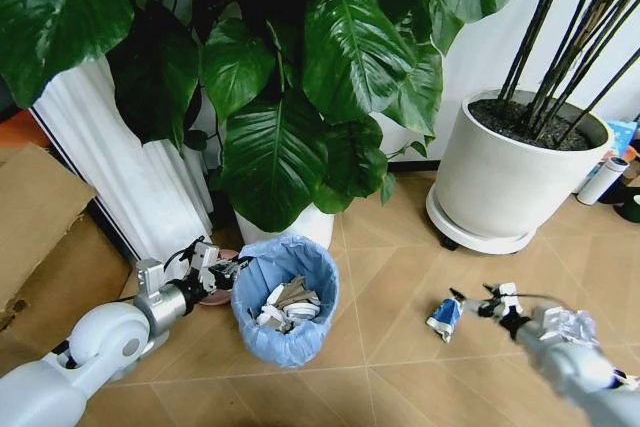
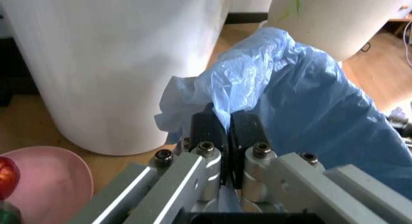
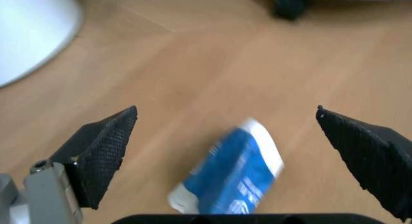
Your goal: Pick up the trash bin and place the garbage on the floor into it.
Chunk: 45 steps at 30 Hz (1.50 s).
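Left end effector (image 2: pixel 225 137) pinched on trash bin (image 1: pixel 285 297) liner; right end effector (image 3: pixel 225 151) spread wide over blue-white wrapper (image 3: pixel 232 173). Your risk: thin liner slipping or tearing.

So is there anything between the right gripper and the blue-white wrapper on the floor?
Nothing visible. The right gripper is open above the blue-white wrapper, with bare floor around it. The left gripper is shut on the trash bin bag rim.

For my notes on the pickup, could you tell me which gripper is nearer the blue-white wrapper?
Right. The right gripper hangs open around the blue-white wrapper on the floor; the left gripper is shut on the trash bin, farther away.
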Motion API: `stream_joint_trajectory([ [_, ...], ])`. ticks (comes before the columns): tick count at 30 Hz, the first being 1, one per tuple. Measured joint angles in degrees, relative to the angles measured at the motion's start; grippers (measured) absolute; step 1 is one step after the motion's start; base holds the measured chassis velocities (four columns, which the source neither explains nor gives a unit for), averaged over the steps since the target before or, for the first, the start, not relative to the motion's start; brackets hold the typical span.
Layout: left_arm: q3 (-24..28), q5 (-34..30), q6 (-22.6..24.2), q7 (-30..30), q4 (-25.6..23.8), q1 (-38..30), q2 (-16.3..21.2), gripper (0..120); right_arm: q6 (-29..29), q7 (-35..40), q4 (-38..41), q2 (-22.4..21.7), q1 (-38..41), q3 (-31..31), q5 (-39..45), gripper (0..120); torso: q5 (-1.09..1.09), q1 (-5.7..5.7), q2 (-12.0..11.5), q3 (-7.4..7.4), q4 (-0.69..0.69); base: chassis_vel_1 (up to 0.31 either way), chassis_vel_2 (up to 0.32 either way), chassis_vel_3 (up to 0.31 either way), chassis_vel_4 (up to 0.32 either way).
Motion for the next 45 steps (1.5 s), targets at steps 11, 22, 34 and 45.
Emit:
stream_joint_trajectory([
  [11, -1.4, -0.8, 0.0, 0.2, 0.8, 0.6, 1.1, 0, -3.4, 6.7, -4.4, 4.9, 3.0, -0.1, 1.4, 100, -0.02, 0.0, 0.0, 0.0, -0.01, 0.0, 0.0, 0.0, 0.0],
  [22, -1.4, -1.1, 0.0, 0.2, 1.1, 0.5, 1.4, 0, -4.7, 7.4, -9.0, 6.7, 6.5, -3.1, 2.3, 92, -0.02, 0.0, 0.0, 0.0, 0.0, 0.0, 0.0, 0.0, 0.0],
  [34, -2.3, -1.4, 0.0, 0.2, 0.9, 1.2, 1.7, 0, -5.8, 8.3, -11.6, 8.4, 9.3, -6.8, 2.5, 49, -0.03, 0.0, 0.0, 0.0, 0.0, 0.0, 0.0, 0.0, 0.0],
  [45, -2.3, -1.4, 0.0, 0.5, 1.0, 1.3, 1.7, 0, -6.2, 8.5, -9.0, 6.6, 8.5, -7.8, 2.6, 10, 0.0, 0.0, 0.0, 0.0, 0.0, 0.0, 0.0, 0.0, 0.0],
])
